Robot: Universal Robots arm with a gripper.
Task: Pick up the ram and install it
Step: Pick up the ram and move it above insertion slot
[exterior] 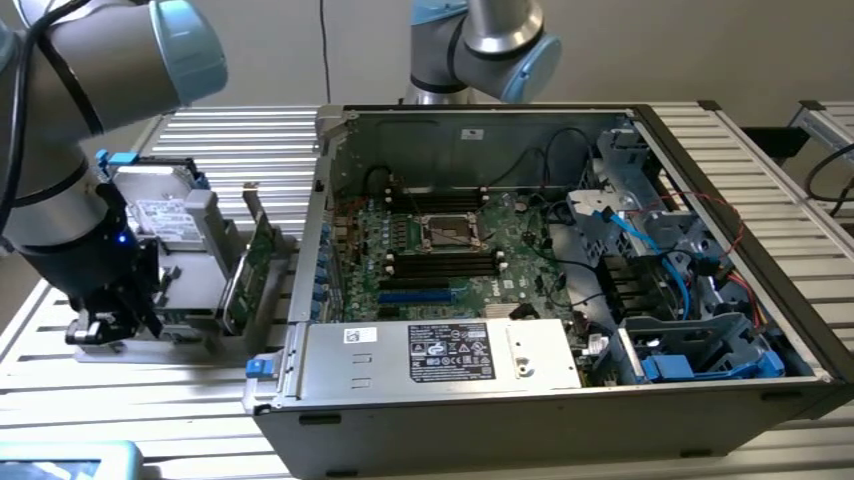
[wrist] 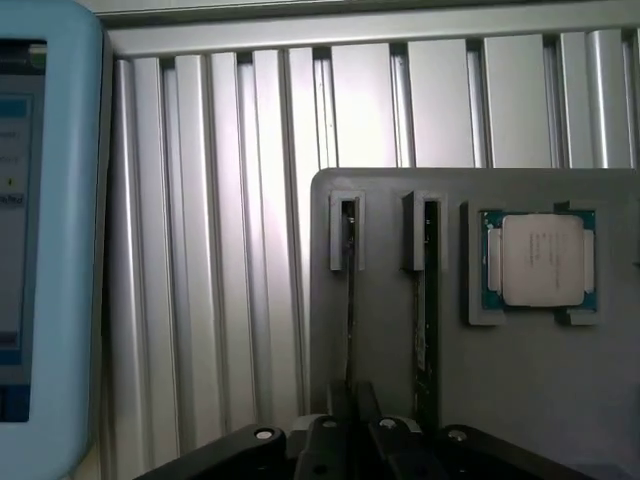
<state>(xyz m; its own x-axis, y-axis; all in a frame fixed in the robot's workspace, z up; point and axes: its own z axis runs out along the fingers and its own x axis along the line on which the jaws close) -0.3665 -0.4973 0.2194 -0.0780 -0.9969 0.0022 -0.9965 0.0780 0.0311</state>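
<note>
The pincer (exterior: pixel 100 325) hangs low over a grey holder (exterior: pixel 187 335) at the exterior view's left, on the slatted metal bench (exterior: pixel 214 140). In the wrist view the pincer (wrist: pixel 352 398) sits right over the holder's plate (wrist: pixel 520 400), in line with the ram (wrist: pixel 349 300). The ram stands on its edge in a narrow slot of the plate. The pincer is closed; whether it is gripping the ram cannot be told.

Just beside the ram, a second thin stick (wrist: pixel 428 320) with a greenish edge stands in its own slot. Beyond that, a processor (wrist: pixel 541 260) lies flat in a square recess. A light-blue device (wrist: pixel 55 250) lies on the bench on the ram's other side, apart from the holder.

In the exterior view a taller green card (exterior: pixel 256 265) stands upright in the holder, with a hard drive (exterior: pixel 167 215) behind it. An open computer case (exterior: pixel 534 400) lies to the exterior view's right of the holder, its motherboard (exterior: pixel 467 250) facing up with long black slots (exterior: pixel 441 262) around the socket.
</note>
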